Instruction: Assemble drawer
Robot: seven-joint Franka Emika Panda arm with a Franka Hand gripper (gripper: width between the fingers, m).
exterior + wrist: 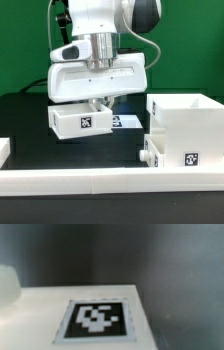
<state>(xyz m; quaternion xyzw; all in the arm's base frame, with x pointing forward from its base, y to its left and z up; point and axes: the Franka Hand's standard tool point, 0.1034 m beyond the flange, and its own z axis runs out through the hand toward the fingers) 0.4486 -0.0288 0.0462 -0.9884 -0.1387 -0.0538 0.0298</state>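
Observation:
In the exterior view my gripper (100, 104) hangs over the table's middle, its jaws closed on the right wall of a small low white tray (80, 121) with a black-and-white tag on its front. The tray seems to be held just above the black table. The tall white box shell (186, 118) stands at the exterior view's right, open at the top, with a tag low on its front. A second low white piece (150, 150) juts from its left side. The wrist view shows the held tray's white face (40, 308) and tag (97, 319) very close. My fingers do not show there.
The long low white border wall (100, 181) runs along the front of the table. The marker board (127, 121) lies flat behind the held tray. A green backdrop stands behind the arm.

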